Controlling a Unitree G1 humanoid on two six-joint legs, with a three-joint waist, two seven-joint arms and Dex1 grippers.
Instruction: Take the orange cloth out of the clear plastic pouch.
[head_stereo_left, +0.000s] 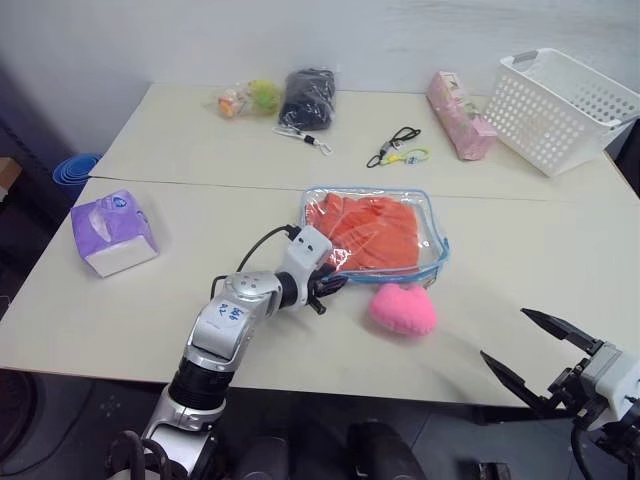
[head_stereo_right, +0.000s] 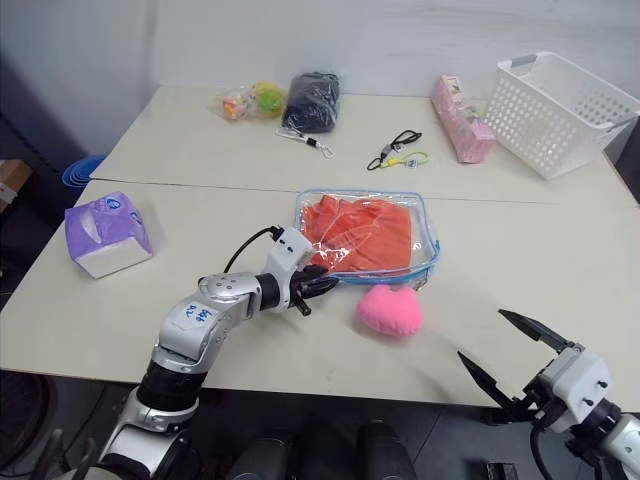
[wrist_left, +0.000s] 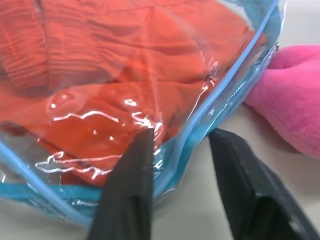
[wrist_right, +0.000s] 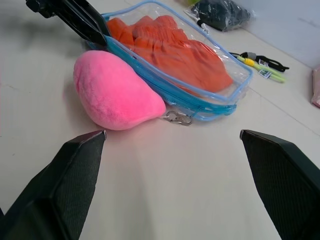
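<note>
Two black fingers of the left gripper stood parted astride the blue-trimmed near edge of the pouch at mid-frame, the orange cloth inside. The right gripper, lower right, gaped wide, empty. The pouch's opening was hard to make out.

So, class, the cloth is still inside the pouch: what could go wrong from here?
The left gripper straddles only the clear plastic pouch edge, so closing may pinch plastic, not the orange cloth. A pull could drag the whole pouch, since the right gripper hangs open, away from it. The pink plush touching the pouch might get shoved.
</note>
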